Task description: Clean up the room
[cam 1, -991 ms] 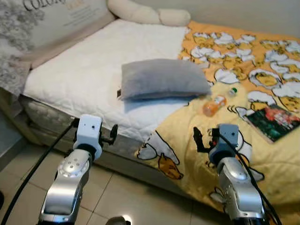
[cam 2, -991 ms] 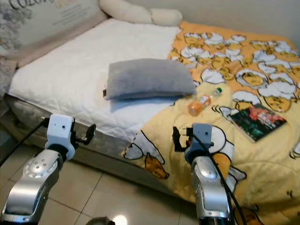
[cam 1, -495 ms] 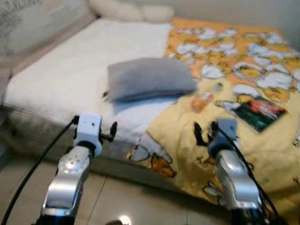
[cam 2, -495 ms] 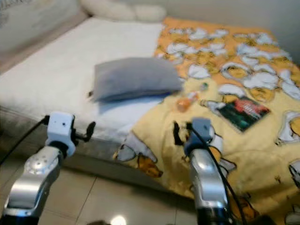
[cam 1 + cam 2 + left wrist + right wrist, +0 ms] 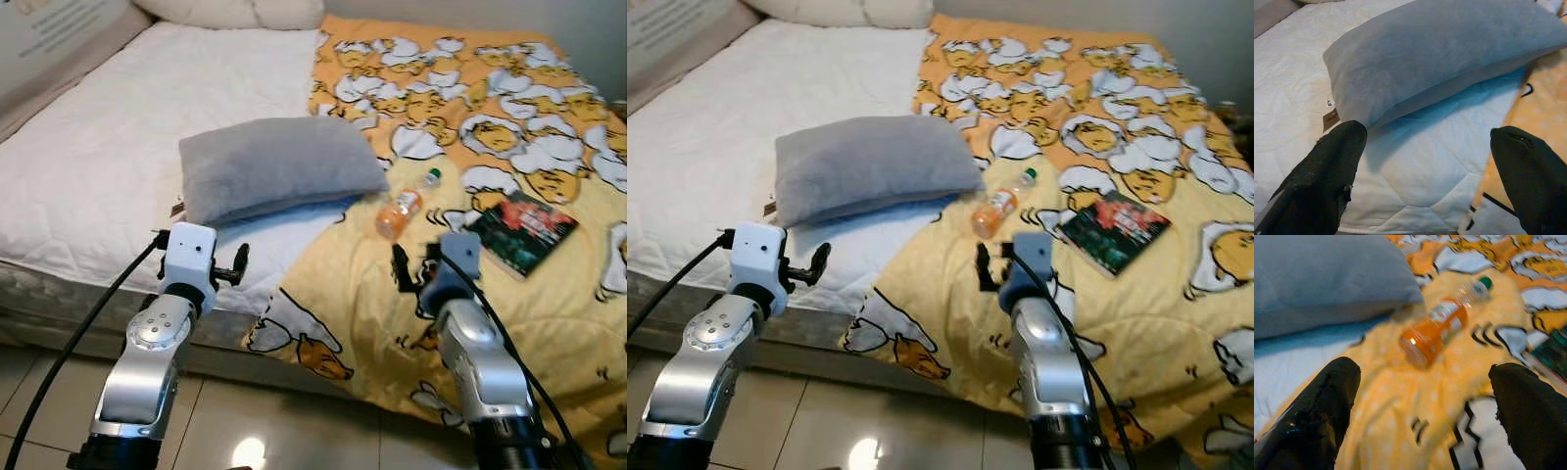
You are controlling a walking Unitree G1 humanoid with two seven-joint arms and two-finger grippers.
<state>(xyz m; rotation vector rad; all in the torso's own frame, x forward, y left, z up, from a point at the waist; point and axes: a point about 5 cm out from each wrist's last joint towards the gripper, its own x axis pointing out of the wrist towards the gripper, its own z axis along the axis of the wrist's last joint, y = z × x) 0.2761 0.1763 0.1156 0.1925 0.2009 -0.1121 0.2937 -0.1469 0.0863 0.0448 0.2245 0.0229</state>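
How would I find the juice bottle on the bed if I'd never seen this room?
Look at the bed, at the part covered by the yellow cartoon blanket. Just past the corner of the grey pillow, before you reach the dark book, a small bottle lies on its side. It is the only orange thing with a green cap, and the right gripper points at it, fingers wide apart.

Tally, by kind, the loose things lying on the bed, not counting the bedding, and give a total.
Grey pillow: 1
Cream pillows at the head of the bed: 2
Orange bottle: 1
Book: 1
Total: 5
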